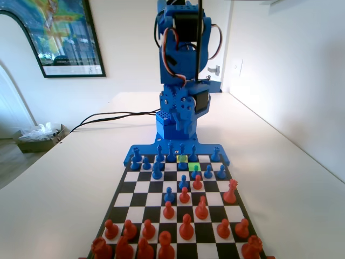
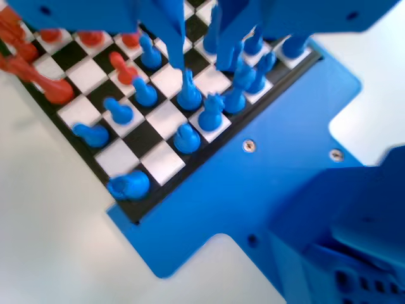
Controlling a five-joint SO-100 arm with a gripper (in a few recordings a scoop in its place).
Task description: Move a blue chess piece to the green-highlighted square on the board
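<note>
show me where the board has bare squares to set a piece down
Free: the rows between the blue pieces at the arm's end and the red pieces near the camera, toward the board's left edge in the fixed view. Crowded: the centre files, both back rows, and under the jaws.

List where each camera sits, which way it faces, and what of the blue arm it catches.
Fixed view: stands at the orange-red end of the board, looking along it at the blue arm upright at the far end, hand raised above the blue pieces.
Wrist view: rides on the arm, looking steeply down at the board's blue corner; the hand hangs from the top edge.
Shared: the board, the blue back rows, some orange-red pieces.
</note>
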